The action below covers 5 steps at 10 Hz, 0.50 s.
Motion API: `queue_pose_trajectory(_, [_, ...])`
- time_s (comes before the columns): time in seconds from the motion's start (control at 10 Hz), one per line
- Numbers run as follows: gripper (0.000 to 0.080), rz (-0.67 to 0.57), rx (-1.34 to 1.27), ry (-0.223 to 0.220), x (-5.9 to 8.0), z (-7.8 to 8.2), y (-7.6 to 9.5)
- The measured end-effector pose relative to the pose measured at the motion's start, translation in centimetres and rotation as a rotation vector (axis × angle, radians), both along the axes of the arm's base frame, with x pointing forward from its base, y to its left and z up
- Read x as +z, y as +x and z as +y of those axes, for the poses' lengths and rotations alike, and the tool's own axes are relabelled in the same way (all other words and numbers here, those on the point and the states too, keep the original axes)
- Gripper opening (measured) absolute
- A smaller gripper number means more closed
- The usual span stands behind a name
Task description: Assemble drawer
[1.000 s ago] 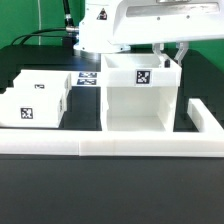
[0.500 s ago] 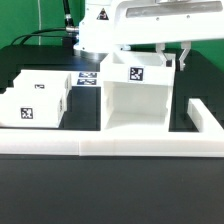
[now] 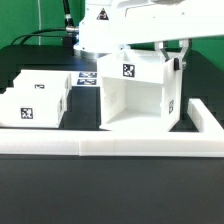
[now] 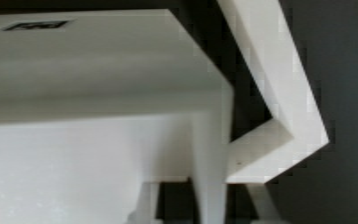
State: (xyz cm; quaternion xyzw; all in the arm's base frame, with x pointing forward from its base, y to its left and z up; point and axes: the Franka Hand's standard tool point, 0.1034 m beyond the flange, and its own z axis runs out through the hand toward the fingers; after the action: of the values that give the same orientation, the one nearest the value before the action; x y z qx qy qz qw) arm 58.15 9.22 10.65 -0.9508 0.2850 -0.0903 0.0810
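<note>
White drawer casing (image 3: 135, 100) sits mid-table in the exterior view, tilted, with its open front facing the camera. Gripper (image 3: 177, 60) is clamped on the casing's side wall at the exterior view's right. Two tray boxes (image 3: 35, 108) rest at the left, behind the border rail (image 3: 110, 148). Wrist view: fingers (image 4: 261, 205) straddle that wall, gripping it

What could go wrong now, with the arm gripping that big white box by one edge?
1. The gripper seems to pinch the casing by one thin side wall only, so the big box could twist or slip.
2. The border rail lies close on the exterior view's right; a swinging corner might catch on it.
</note>
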Motion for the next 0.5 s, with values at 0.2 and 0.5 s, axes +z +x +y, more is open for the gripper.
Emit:
queue_pose_trajectory(0.2, [0.0048,-0.008,-0.165,0.053,-0.1,-0.3,0.2])
queue_pose_trajectory(0.5, [0.0064,-0.058,-0.305,0.099,-0.4,-0.4,1.1])
